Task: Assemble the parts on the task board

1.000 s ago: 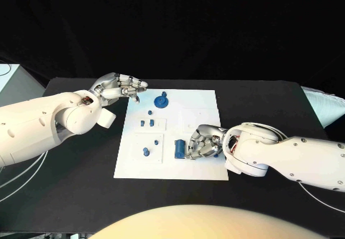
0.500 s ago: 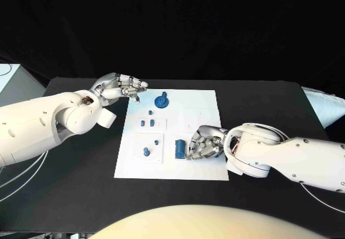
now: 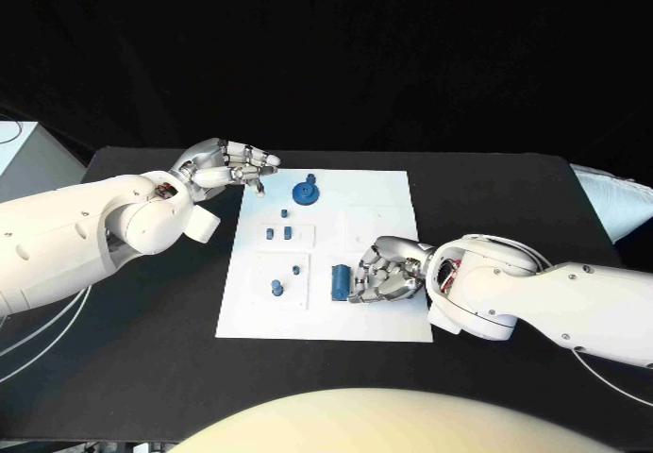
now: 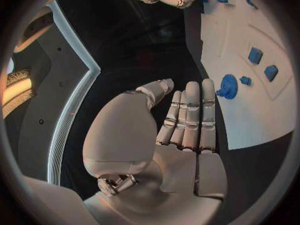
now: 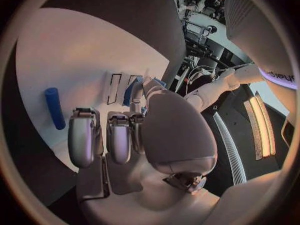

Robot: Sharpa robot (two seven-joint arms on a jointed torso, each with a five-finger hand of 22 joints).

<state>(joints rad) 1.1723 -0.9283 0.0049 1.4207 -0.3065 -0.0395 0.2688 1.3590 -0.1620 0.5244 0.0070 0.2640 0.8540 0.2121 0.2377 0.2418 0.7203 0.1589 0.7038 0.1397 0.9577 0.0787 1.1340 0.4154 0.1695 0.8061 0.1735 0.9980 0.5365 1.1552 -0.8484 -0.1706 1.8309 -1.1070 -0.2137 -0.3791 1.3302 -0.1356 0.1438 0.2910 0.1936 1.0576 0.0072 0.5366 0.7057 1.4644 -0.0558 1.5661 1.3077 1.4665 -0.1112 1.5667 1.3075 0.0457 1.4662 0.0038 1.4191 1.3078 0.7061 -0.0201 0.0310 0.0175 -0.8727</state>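
Judging handling first: the small blue parts look like hard moulded plastic, light, stiff, smooth enough to slip, best pinched across their short sides with fingertips. Head view: flat white rectangular task board [image 3: 367, 203] lies mid-table on the matte black table [image 3: 517, 189]; a blue round gear-like disc with a knob [image 3: 307, 193] stands near the board's far end, small blue pegs [image 3: 279, 232] sit in a raised square below it, more blue bits [image 3: 277, 286] in the next square, and a blue cylinder-like block [image 3: 341, 279] lies on its side just beside the silver right hand [image 3: 384, 276]. That hand's fingers are curled in over the board next to the block; whether it pinches a part I cannot tell. The silver left hand [image 3: 228, 164] hovers at the board's far-left corner, fingers bunched, nothing visibly held. Left wrist view: left hand [image 4: 181, 130] shows fingers fairly straight and close together, empty; gear disc [image 4: 228, 87] and two blue blocks [image 4: 255, 55] lie beyond on the board. Right wrist view: right hand [image 5: 125, 135] fingers bent down near a blue cylinder [image 5: 54, 107] lying apart from them; another blue part [image 5: 132, 91] sits by the fingers, grip unclear.
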